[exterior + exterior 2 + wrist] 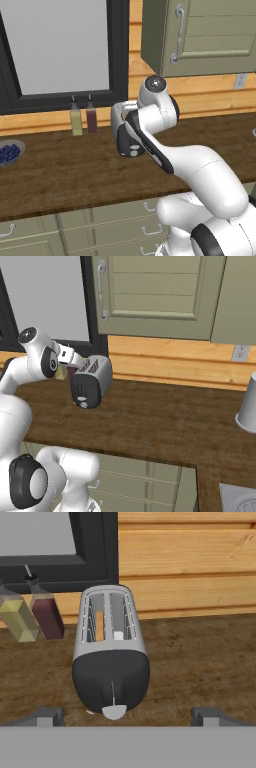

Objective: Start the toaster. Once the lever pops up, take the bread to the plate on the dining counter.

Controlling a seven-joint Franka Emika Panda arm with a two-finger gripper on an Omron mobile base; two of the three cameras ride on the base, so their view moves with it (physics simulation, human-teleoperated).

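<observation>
The toaster [111, 657] is seen standing upright on the wooden desk [200, 657], directly ahead of and below the gripper [127, 714], its black front panel turned toward the hand. The gripper is held wide: its two dark fingertips [46, 716] are spread well apart at either side of the panel, touching nothing and holding nothing. This spread, centred stance is judged to suit an approach to the lever [114, 712], the pale tab seen low on the panel, midway between the fingertips. The bread [99, 625] is seated in the left slot as a tan sliver, sunk below the rim, placed so for toasting. Two slim bottles [30, 612] stand beyond and to the left of the gripper, against the wall, near the toaster but apart from it. In the right base view the hand is held just to the left of the toaster [91, 380], above its top. The lever looks already pressed. The lift-out of the bread is not yet begun.
</observation>
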